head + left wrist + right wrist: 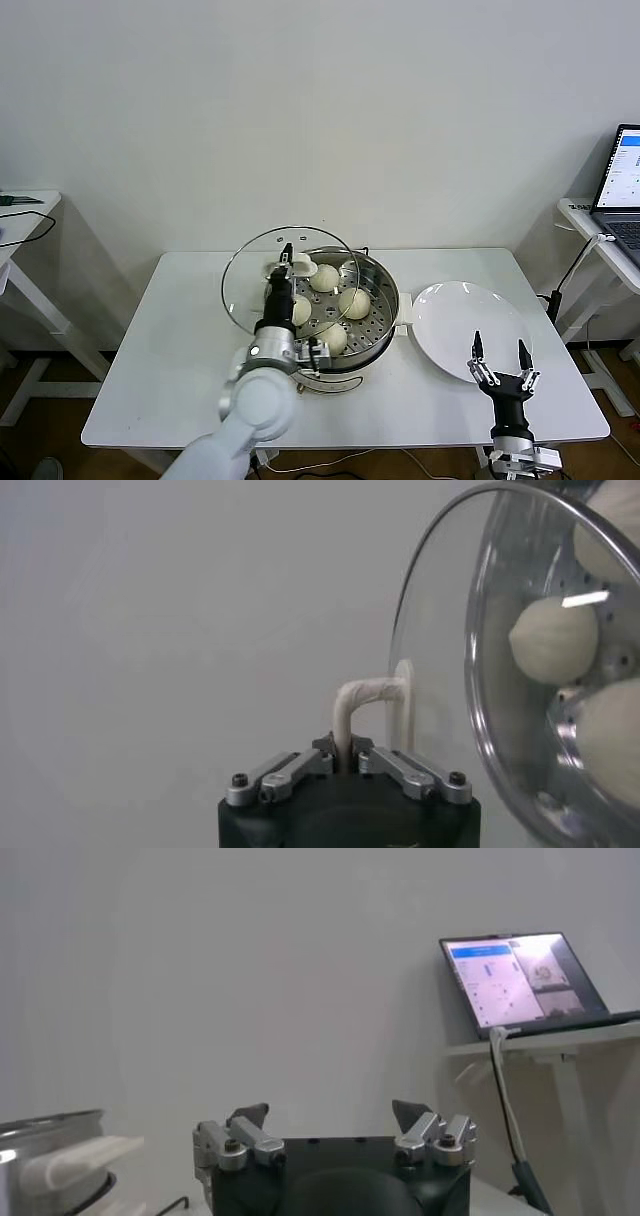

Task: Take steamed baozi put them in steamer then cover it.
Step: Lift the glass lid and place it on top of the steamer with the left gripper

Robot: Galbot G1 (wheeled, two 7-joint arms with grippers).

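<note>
The steel steamer [388, 322] stands mid-table with several cream-white baozi [355, 302] on its perforated tray. My left gripper [286, 256] is shut on the cream handle [301, 266] of the glass cover [248, 285], holding it roughly level over the pot's left side. In the left wrist view the fingers pinch the handle [352, 702], and baozi [553, 640] show through the cover [440, 630]. My right gripper [498, 353] stands open and empty, fingers forward, near the table's front right edge; the right wrist view shows it [333, 1116] wide apart.
An empty white plate [455, 312] lies right of the steamer, just behind the right gripper. A laptop [622, 185] sits on a side table at far right, with a cable [570, 275] hanging down. Another side table [25, 215] stands at far left.
</note>
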